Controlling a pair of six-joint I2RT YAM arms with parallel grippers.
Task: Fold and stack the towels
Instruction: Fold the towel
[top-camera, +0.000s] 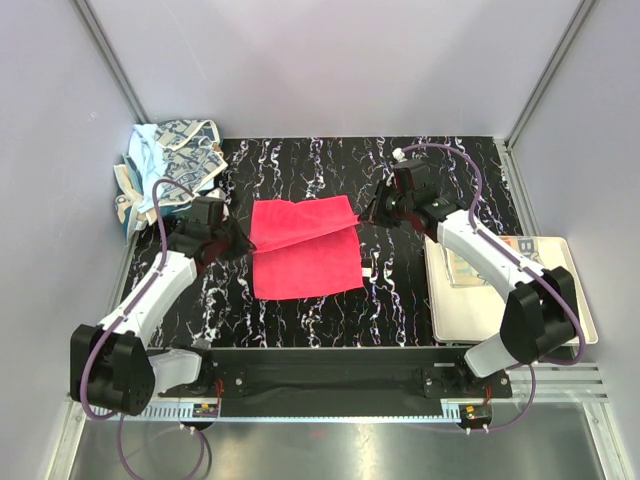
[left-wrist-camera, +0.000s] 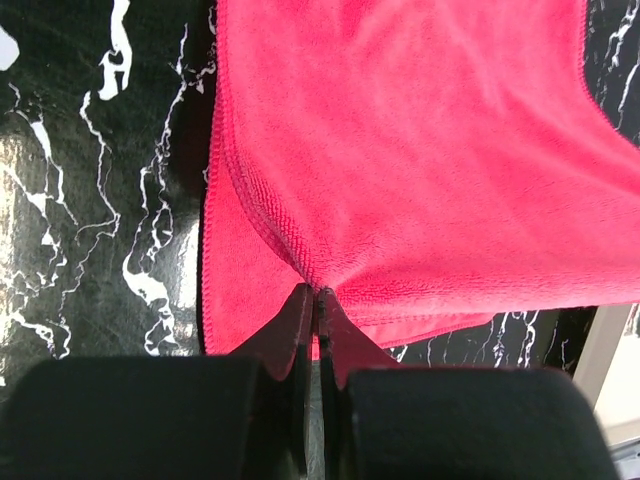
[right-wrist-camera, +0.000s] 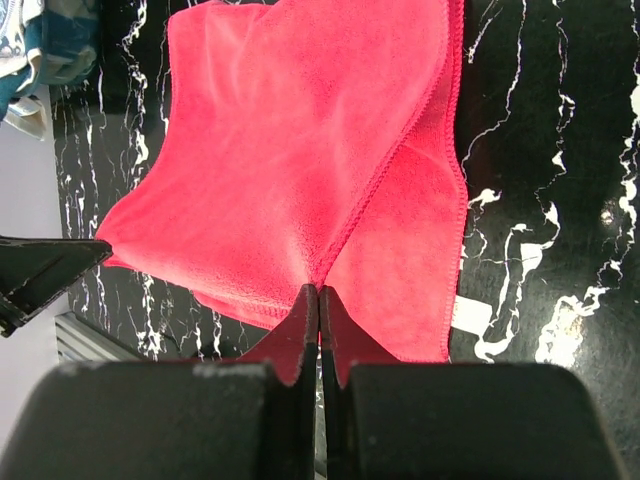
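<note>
Obstacles: towel pile (top-camera: 170, 165) far-left, tray (top-camera: 455, 318) along right edge.

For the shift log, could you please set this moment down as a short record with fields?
towel in work: pink-red towel, mid-table, one layer doubled over the rest
left pincer: shut on the towel's left edge
right pincer: shut on the towel's far right corner
waiting: heap of patterned and light-blue towels, far left corner
done: folded lettered towel, lying on the tray
tray: cream tray, right side
surface: black marbled table
</note>
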